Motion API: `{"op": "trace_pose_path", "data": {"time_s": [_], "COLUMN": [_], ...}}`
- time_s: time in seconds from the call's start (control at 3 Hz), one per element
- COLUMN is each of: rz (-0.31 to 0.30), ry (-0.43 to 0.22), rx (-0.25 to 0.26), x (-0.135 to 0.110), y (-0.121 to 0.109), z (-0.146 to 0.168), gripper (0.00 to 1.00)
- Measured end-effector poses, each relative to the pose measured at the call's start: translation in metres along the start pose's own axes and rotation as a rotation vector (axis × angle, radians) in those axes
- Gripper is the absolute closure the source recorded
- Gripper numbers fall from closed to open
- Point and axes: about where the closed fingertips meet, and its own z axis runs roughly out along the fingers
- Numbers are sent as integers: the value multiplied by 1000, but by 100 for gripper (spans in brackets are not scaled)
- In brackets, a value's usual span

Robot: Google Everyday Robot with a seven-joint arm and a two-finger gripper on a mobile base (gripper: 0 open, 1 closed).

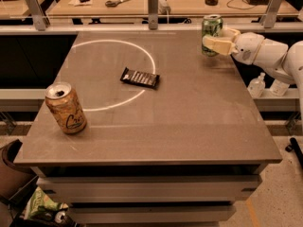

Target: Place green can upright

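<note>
A grey table (189,126) filled most of the camera view, its top bare apart from three things. A white arm (270,51) reached in from the right side, crossing the table's right edge near the far corner.

At the arm's end the gripper (214,38) was closed around the green can (211,26), pinching it at mid-height. One tan finger (217,45) lay across the front of the can's body and the other sat behind it. The can stood upright, silver top uppermost, at the far right of the table, close to both the back edge and the right edge. Whether its base touched the tabletop or hung just above it could not be told.

A thin white circle (154,66) was drawn on the far left half of the top, well apart from the gripper. An orange-tan can (66,109) stood upright near the front left edge, just outside the circle's near arc. A dark wrapped bar (139,78) lay flat just inside the circle's right arc, between the two cans and touching neither.

The whole right half of the table, from the gripper to the front edge, was open grey surface. Beyond the right edge, a small clear bottle (256,85) stood on a lower ledge below the arm.
</note>
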Motion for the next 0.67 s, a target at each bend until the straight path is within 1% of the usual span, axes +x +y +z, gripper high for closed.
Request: {"op": "trace_pose_path", "data": {"time_s": [0.33, 0.67], "rz": [-12, -15], "ry": [-11, -38], "rx": [13, 19], "x": [6, 11], "y": [-3, -7], "z": [2, 6], "gripper": [100, 100]}}
